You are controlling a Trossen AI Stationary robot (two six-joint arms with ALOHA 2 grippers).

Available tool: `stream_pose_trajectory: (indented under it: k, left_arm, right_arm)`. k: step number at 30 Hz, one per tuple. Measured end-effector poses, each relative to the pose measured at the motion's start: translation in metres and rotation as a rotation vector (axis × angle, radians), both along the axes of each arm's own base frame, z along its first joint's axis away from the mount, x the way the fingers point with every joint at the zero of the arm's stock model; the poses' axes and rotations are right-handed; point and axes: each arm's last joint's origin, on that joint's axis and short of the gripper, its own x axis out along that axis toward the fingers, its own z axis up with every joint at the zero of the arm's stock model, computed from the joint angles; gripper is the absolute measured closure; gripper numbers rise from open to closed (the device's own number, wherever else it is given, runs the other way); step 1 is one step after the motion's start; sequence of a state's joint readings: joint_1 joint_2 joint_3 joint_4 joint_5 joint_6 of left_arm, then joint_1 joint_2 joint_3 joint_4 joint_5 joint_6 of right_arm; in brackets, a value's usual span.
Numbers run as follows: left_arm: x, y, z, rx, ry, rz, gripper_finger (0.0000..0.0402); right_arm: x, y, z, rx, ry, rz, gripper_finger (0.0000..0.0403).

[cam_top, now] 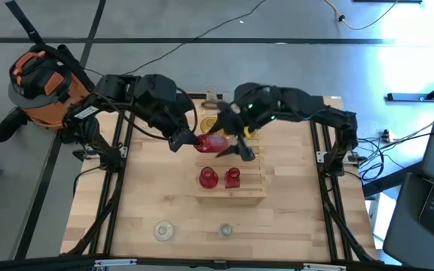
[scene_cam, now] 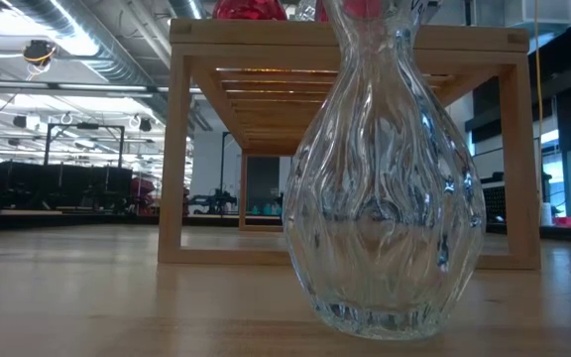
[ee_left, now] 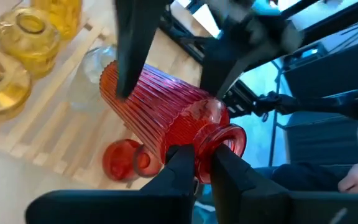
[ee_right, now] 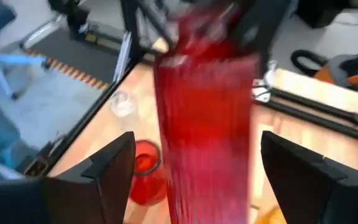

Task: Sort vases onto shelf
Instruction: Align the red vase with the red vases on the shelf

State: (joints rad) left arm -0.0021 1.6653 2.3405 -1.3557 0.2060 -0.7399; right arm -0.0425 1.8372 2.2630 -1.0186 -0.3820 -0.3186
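Left wrist view: left claw pinches red vase rim.

I am looking at two arms showing matte black from base to tip, built of chunky rounded joint housings linked by slimmer tubes. The left arm is wearing a white label near its base, and the right arm is glowing with a small green light on its wrist. Black cables are trailing along both. Each pincer is ending in flat, dark, angular fingers, plain and unmarked.
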Motion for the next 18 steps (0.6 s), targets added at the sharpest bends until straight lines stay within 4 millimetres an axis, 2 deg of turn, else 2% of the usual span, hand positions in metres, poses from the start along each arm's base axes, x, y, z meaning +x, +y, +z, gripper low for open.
stream_pose_trajectory:
  k: [2, 7, 10, 13, 18]
  left_arm:
    - [0.001, 0.0, 0.0, -0.007, -0.002, -0.008, 0.038]
    - [0.002, -0.001, 0.002, -0.018, -0.021, -0.013, 0.038]
    - [0.004, -0.001, 0.004, -0.019, -0.053, -0.015, 0.038]
    - [0.004, -0.001, 0.005, -0.029, -0.069, -0.024, 0.0383]
    - [0.006, -0.001, 0.008, -0.033, -0.094, -0.02, 0.0385]
  right_arm:
    - [0.007, 0.005, -0.006, -0.009, 0.006, 0.021, 0.0107]
    - [0.011, 0.004, -0.005, -0.017, -0.037, 0.061, 0.0114]
    - [0.013, 0.004, -0.006, -0.02, -0.051, 0.091, 0.0151]
    - [0.014, 0.005, -0.005, -0.015, -0.071, 0.13, 0.0213]
    - [0.014, 0.005, -0.005, -0.043, -0.096, 0.161, 0.0223]
